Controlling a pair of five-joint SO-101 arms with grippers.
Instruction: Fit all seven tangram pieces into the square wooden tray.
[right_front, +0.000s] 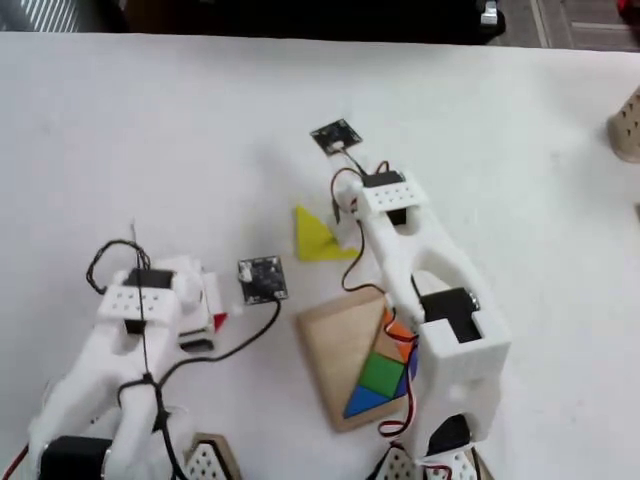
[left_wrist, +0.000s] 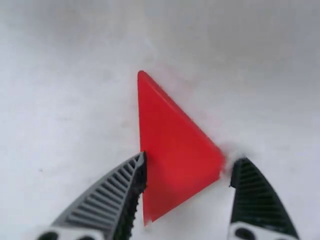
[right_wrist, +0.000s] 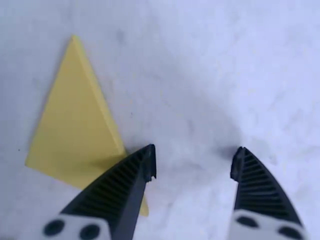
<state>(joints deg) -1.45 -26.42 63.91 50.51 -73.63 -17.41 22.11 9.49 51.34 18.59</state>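
Tray: the square wooden tray (right_front: 335, 345) lies on the white table (right_front: 150, 120), turned to a diamond, with its 9 o'clock half bare wood.
Already placed: orange (right_front: 398, 330), green (right_front: 382, 372) and blue (right_front: 368, 400) pieces sit packed in the tray's 3 o'clock half, partly hidden by the right arm.
Red triangle (left_wrist: 172, 145): flat on the table at about 9 o'clock of the tray and apart from it, under the left arm's tip.
Left gripper (left_wrist: 190, 165): jaws spread, straddling the red triangle. One finger touches or nearly touches its long straight edge, and the other stands just off the blunt corner.
Yellow triangle (right_wrist: 75, 125): flat on the table at about 11 o'clock of the tray, near it.
Right gripper (right_wrist: 194, 152): jaws apart over bare table, holding nothing. The yellow triangle lies to the outside of one finger, whose tip overlaps its corner.
Step in hand: probably pinching the red triangle.
Doing it well: close across two opposed faces, not edge against corner, or the thin piece is likely to twist out. Press low so the pads catch its edge.
Right arm advice: shift sideways to bring the yellow triangle between the jaws before closing.
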